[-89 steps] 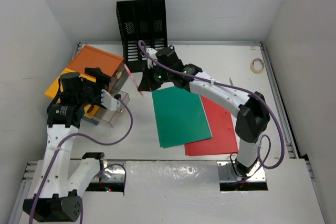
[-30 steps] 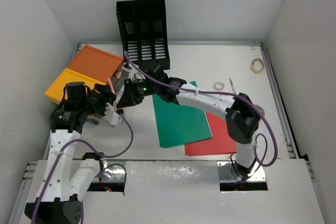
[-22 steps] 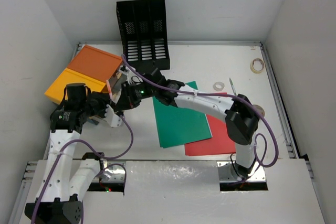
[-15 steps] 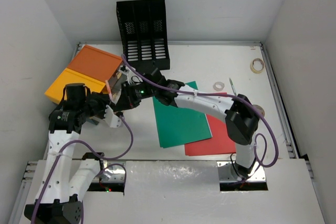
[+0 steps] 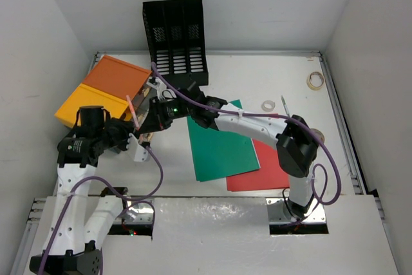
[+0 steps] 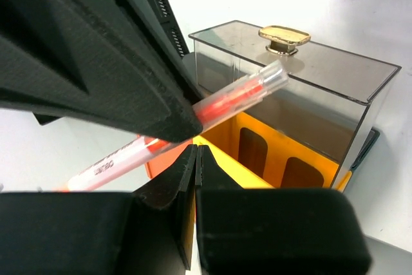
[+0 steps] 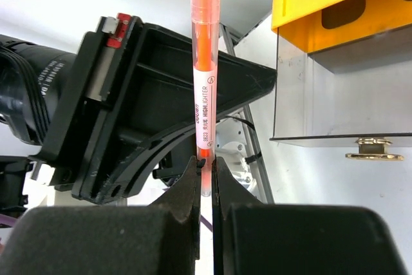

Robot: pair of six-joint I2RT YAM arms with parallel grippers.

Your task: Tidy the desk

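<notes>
The right fingers (image 7: pixel 194 175) are pinching an orange highlighter (image 7: pixel 205 94) low on its barrel, so most of the pen stands out beyond their tips. The left fingers (image 6: pixel 187 164) are pressed together on nothing, and the pen crosses just ahead of them. A little past both sets of fingers is a smoky clear drawer (image 6: pixel 302 75) with a brass knob, part of the orange-and-yellow box (image 5: pixel 106 88). The tabletop (image 5: pixel 283 75) lies beneath the fingers and spreads well away behind the right ones, where a green folder (image 5: pixel 219 143) overlaps a red folder (image 5: pixel 273 165). To my eye the tabletop is a rigid, fixed slab with nothing to take hold of — the loose things on it are what get lifted. The highlighter looks light and stiff, but its smooth round plastic would likely swivel or slide in so short a pinch, so a hold nearer the middle of the barrel would be steadier. The folders look thin and floppy — best taken at a free edge.
</notes>
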